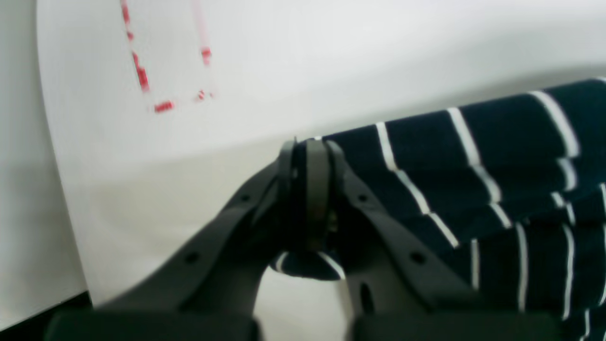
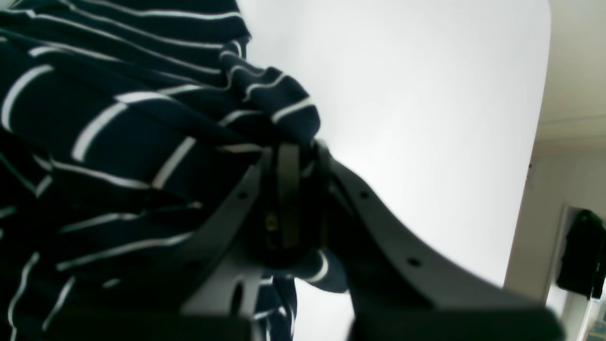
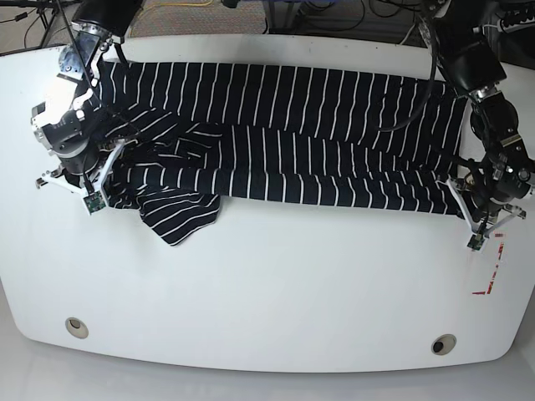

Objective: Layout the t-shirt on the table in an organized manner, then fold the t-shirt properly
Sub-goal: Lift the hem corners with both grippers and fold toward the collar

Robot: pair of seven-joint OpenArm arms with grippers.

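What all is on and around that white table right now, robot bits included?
t-shirt: one, dark navy with thin white stripes, stretched across the far half of the table, one sleeve flopped toward the near edge.
table: one, white, rounded corners, filling the base view.
grommet holes: two, metal, near the front edge, one toward each corner.
tape marks: one broken red outline, on the table just in front of the left gripper.
cables: several, dark, on the floor behind the table.
left gripper: one, dark grey, shut on a shirt edge.
right gripper: one, dark grey, shut on the bunched fabric at the other end.
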